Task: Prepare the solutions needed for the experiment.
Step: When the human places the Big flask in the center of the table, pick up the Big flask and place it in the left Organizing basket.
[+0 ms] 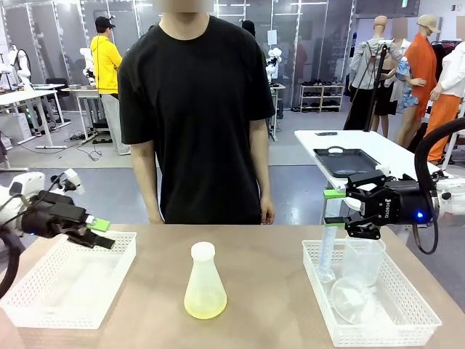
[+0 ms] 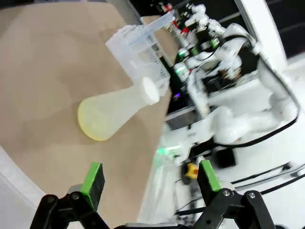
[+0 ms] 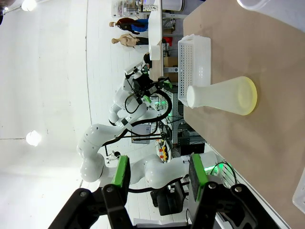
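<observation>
The conical flask (image 1: pixel 204 280) stood upright on the table (image 1: pixel 261 291), neck skyward, pale yellow solutions (image 1: pixel 205 305) pooled at its base. A basket (image 1: pixel 423 320) held a graduated cylinder (image 1: pixel 328 254) and beaker (image 1: pixel 362 265). The left gripper (image 1: pixel 102 233) and right gripper (image 1: pixel 333 207) hung spread.

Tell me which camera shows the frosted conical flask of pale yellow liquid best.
The front view: the frosted conical flask stands whole and upright, pale yellow liquid plain at its base. The right wrist view shows it whole but sideways; the left wrist view, tilted and blurred.
</observation>
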You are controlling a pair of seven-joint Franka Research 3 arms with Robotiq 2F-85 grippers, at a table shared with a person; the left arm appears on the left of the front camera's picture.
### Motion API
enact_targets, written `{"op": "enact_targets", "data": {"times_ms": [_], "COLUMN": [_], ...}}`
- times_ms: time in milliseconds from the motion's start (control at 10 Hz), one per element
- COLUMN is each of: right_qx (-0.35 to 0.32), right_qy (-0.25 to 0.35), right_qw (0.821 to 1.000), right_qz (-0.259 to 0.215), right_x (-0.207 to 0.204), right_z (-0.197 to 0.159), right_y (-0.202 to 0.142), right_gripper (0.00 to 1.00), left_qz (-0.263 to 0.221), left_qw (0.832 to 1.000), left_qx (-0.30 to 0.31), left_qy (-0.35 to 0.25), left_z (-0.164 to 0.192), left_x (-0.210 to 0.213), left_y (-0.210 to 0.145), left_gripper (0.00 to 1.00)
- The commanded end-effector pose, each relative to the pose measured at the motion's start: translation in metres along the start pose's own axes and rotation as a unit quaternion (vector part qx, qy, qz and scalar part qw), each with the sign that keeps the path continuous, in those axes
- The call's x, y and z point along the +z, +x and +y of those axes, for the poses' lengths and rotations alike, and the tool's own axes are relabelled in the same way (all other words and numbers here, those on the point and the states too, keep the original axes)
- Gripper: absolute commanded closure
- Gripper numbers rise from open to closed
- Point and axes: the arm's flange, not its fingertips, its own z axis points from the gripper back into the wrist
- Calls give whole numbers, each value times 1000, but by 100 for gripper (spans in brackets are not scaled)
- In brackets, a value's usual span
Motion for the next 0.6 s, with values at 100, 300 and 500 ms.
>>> {"op": "enact_targets", "data": {"times_ms": [100, 300, 500], "right_qx": [0, 0, 0], "right_qy": [3, 3, 3], "right_qw": [1000, 1000, 1000], "right_qz": [-5, -5, -5], "right_x": [-1, -1, -1], "right_z": [1, 1, 1], "right_y": [1, 1, 1], "right_gripper": [37, 37, 37], "left_qz": [40, 78, 112], "left_qw": [987, 973, 968], "left_qx": [-145, -194, -199], "left_qy": [59, 95, 102], "left_z": [-6, -3, -1], "left_x": [-45, -77, -96], "left_y": [34, 51, 60], "left_gripper": [0, 0, 0]}}
